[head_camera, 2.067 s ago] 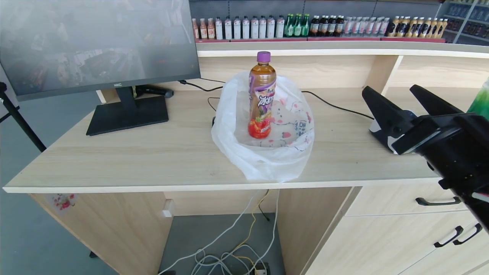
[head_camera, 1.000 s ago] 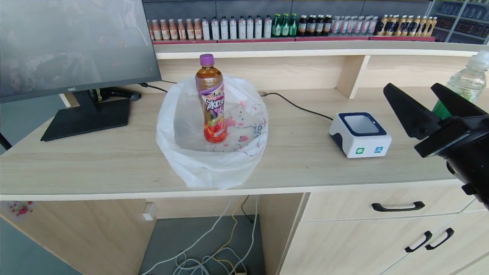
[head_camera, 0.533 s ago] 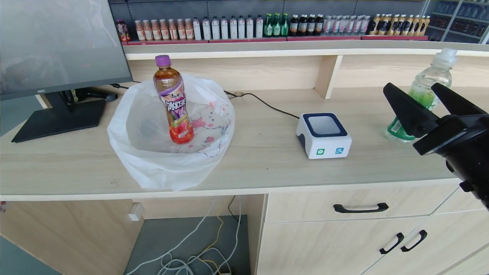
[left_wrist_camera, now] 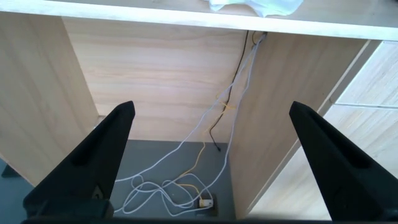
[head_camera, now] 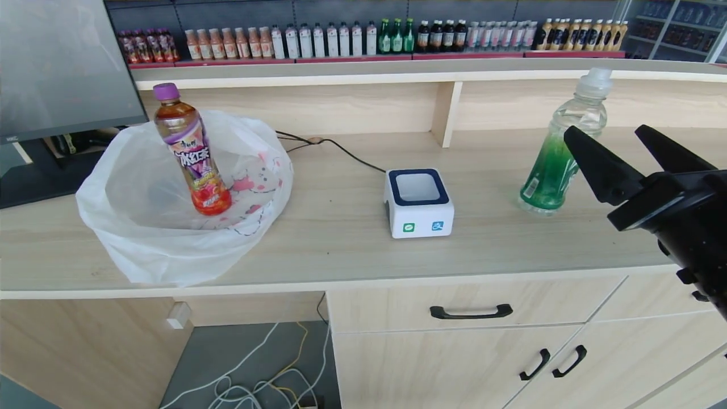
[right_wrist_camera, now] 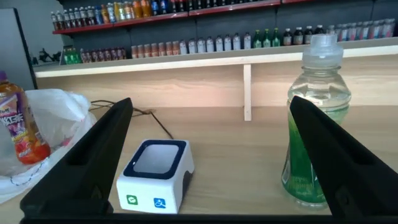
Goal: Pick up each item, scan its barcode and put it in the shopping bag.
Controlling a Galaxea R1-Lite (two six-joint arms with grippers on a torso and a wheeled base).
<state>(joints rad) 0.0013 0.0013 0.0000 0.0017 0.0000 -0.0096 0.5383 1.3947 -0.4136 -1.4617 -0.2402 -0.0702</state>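
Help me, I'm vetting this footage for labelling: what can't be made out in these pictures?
- Green bottle: head view, one finger of the right gripper covers its right side; no digits on its barcode can be made out.
- Tea bottle: right wrist view, cut off by the picture's edge.
- Monitor: head view, cut off by two edges.
- Left gripper: left wrist view, its fingers run off the edge.

Light wood-grain counter [head_camera: 341,250]; white translucent shopping bag [head_camera: 142,250] with pink and red print. The tea bottle [head_camera: 193,159] is amber, purple cap, purple-red label; clear bottle [head_camera: 559,153] has green label, white cap. Scanner [head_camera: 418,204] white with navy top rim, fingers [head_camera: 602,165] black.
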